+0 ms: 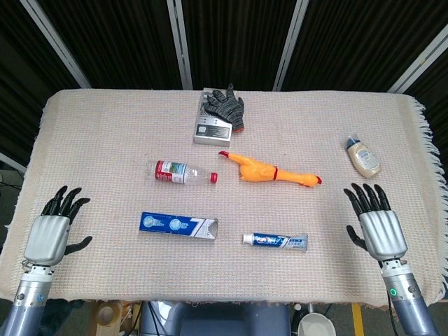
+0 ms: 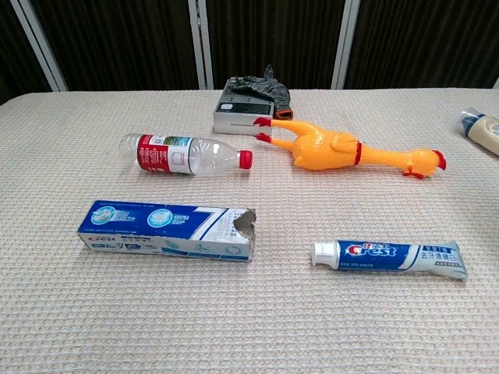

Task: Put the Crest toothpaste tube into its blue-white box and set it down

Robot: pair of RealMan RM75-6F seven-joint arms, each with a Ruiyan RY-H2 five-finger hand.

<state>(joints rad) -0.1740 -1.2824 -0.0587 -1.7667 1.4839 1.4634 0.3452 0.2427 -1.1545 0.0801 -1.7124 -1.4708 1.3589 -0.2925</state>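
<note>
The Crest toothpaste tube (image 1: 276, 241) (image 2: 390, 257) lies flat near the table's front, its white cap pointing left. To its left lies the blue-white box (image 1: 178, 225) (image 2: 167, 230), lengthwise, with its torn open end facing the tube. A gap of bare cloth separates the two. My left hand (image 1: 54, 227) hovers over the table's left edge, fingers spread and holding nothing. My right hand (image 1: 376, 222) hovers over the right edge, also spread and empty. Neither hand shows in the chest view.
Behind the box lies a clear water bottle (image 1: 183, 173) (image 2: 184, 153) with a red cap. A yellow rubber chicken (image 1: 271, 169) (image 2: 343, 148) lies mid-table. A grey glove (image 1: 227, 105) sits on a silver device (image 1: 211, 129) at the back. A small squeeze bottle (image 1: 363, 157) is at the right.
</note>
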